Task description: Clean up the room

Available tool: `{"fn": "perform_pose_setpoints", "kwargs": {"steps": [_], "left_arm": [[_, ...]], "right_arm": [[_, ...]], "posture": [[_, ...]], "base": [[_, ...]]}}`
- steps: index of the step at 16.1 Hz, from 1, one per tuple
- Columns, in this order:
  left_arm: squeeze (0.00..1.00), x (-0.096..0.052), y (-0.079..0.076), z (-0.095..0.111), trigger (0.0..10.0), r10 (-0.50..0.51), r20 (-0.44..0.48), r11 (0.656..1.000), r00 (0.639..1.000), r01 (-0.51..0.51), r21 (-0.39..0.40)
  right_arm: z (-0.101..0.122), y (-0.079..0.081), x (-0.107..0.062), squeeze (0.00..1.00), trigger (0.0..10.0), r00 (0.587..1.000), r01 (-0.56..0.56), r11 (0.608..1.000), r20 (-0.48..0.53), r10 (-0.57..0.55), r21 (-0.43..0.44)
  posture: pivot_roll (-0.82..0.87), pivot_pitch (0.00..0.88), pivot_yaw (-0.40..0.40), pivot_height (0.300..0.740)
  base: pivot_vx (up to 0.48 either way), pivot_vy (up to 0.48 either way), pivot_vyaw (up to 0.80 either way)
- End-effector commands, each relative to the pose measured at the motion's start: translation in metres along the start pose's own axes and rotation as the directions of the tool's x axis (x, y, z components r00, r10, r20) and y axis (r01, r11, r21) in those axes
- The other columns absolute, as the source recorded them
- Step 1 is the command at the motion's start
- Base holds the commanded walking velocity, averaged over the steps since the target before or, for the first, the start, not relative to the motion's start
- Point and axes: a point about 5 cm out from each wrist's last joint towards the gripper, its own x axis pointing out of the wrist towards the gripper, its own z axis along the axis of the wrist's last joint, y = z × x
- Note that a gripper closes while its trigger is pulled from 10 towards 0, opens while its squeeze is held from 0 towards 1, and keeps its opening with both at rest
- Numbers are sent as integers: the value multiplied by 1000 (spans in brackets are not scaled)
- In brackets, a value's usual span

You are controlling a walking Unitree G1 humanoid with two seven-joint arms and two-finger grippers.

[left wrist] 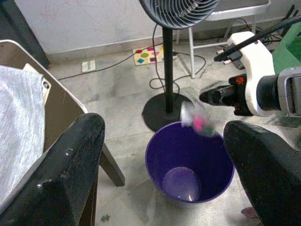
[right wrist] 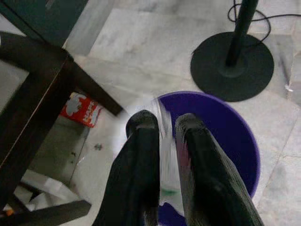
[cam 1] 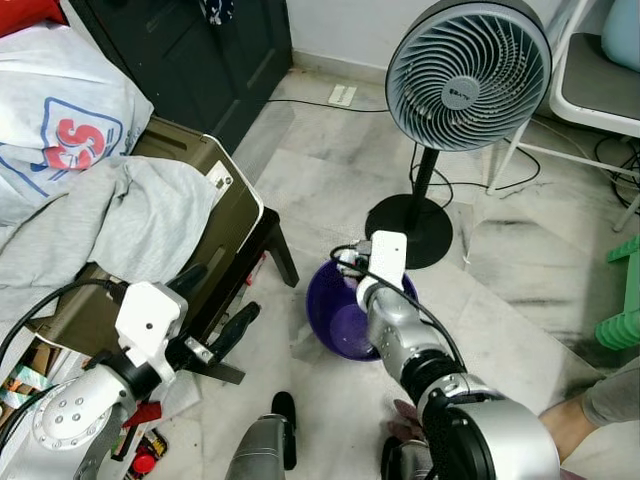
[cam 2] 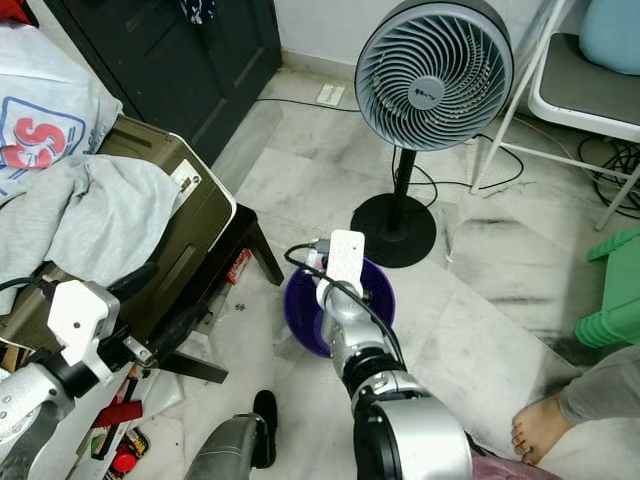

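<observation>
Evidently the right tool (right wrist: 162, 129) has just let go of a thin, crinkly wrapper (left wrist: 198, 121) over the purple bin (left wrist: 188, 160), light and limp, best held by its edge; the left tool (left wrist: 164, 165) hangs spread.

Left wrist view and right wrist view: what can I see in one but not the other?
Left wrist view: the fan's grille, a white chair, grey cloth, and the right end effector holding a clear wrapper above the bin.

Right wrist view: a red packet under the dark table, seen past the black fingers.

Both: the purple bin, the fan's base, marble floor.
</observation>
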Motion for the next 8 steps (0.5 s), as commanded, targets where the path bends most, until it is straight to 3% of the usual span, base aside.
{"fn": "perform_pose_setpoints", "kwargs": {"steps": [1,5,8], "left_arm": [[0,-3,0,-2,10000,-2,-26,1000,1000,2,10],[0,2,1,-5,10000,21,-17,1000,1000,-21,10],[0,10,2,-5,10000,46,8,999,999,-47,11]], "right_arm": [[-4,4,-1,1000,10000,1000,-5,1000,-17,5,-3],[-1,1,0,1000,10000,1000,2,1000,1,-2,-24],[15,6,2,1000,10000,996,-44,997,70,48,-61]], "posture": [[174,329,90,740],[159,312,74,740],[130,278,58,740]], "base": [[0,0,0],[0,0,0],[0,0,0]]}}
